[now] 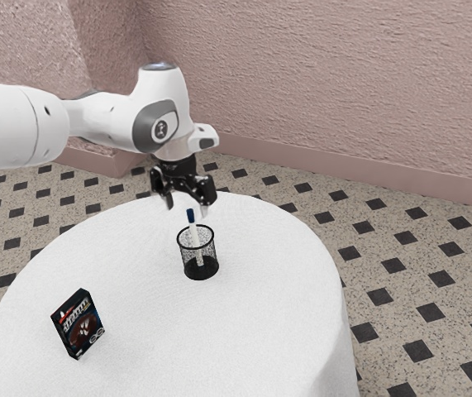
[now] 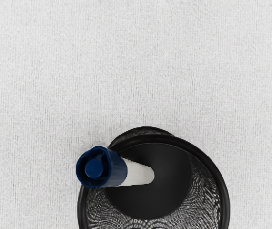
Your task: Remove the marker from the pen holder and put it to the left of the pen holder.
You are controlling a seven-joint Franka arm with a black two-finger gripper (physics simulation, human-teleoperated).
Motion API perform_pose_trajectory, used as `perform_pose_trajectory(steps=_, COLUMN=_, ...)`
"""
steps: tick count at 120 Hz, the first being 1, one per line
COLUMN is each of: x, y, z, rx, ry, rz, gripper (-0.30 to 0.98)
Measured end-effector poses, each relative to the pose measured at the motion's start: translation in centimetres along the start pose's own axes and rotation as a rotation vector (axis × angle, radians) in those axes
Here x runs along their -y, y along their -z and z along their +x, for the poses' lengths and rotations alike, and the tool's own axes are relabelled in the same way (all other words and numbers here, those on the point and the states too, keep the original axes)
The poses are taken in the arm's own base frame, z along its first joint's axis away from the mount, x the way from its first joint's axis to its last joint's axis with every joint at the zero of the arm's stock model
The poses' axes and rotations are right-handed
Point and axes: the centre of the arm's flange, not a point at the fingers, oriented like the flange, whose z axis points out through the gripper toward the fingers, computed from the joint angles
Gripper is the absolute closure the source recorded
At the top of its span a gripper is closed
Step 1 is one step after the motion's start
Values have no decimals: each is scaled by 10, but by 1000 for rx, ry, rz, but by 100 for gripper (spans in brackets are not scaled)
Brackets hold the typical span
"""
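Exterior view: the spread pincer [image 1: 186,207] points down near the marker [image 1: 195,236].

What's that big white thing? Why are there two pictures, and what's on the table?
It's a robot arm. Its black gripper works like a hand. Its two fingers are apart, holding nothing, just above a marker with a blue cap.

One picture is taken from beside the arm. The other comes from a camera on its hand, looking down.

On the white-covered table are a black cup, with the marker leaning inside, and a small dark box.
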Motion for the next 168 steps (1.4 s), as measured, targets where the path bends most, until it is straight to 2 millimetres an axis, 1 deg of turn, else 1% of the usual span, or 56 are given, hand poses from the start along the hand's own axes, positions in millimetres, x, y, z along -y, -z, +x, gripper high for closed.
perform_pose_trajectory(steps=12, x=2, y=-5, z=13, rx=-32, ry=2, rz=4, gripper=0)
perform_pose_trajectory(steps=25, x=2, y=-12, z=17, rx=-45, ry=3, rz=5, gripper=0)
perform_pose_trajectory(steps=33, x=10, y=-18, z=20, rx=-45, ry=14, rz=7, gripper=0)
perform_pose_trajectory(steps=61, x=15, y=-34, z=21, rx=-47, ry=28, rz=-2, gripper=0)
perform_pose_trajectory(steps=81, x=15, y=-40, z=18, rx=-45, ry=33, rz=-9, gripper=0)
perform_pose_trajectory(steps=91, x=16, y=-39, z=18, rx=-48, ry=34, rz=-11, gripper=1)
perform_pose_trajectory(steps=97, x=15, y=-37, z=16, rx=-50, ry=33, rz=-12, gripper=6)
perform_pose_trajectory(steps=106, x=16, y=-36, z=15, rx=-50, ry=28, rz=-10, gripper=25)
perform_pose_trajectory(steps=112, x=16, y=-36, z=14, rx=-51, ry=26, rz=-9, gripper=35)
perform_pose_trajectory(steps=123, x=16, y=-37, z=14, rx=-50, ry=20, rz=-8, gripper=47)
perform_pose_trajectory(steps=146, x=16, y=-36, z=14, rx=-51, ry=13, rz=-6, gripper=61)
perform_pose_trajectory(steps=168, x=16, y=-37, z=13, rx=-49, ry=10, rz=-4, gripper=68)
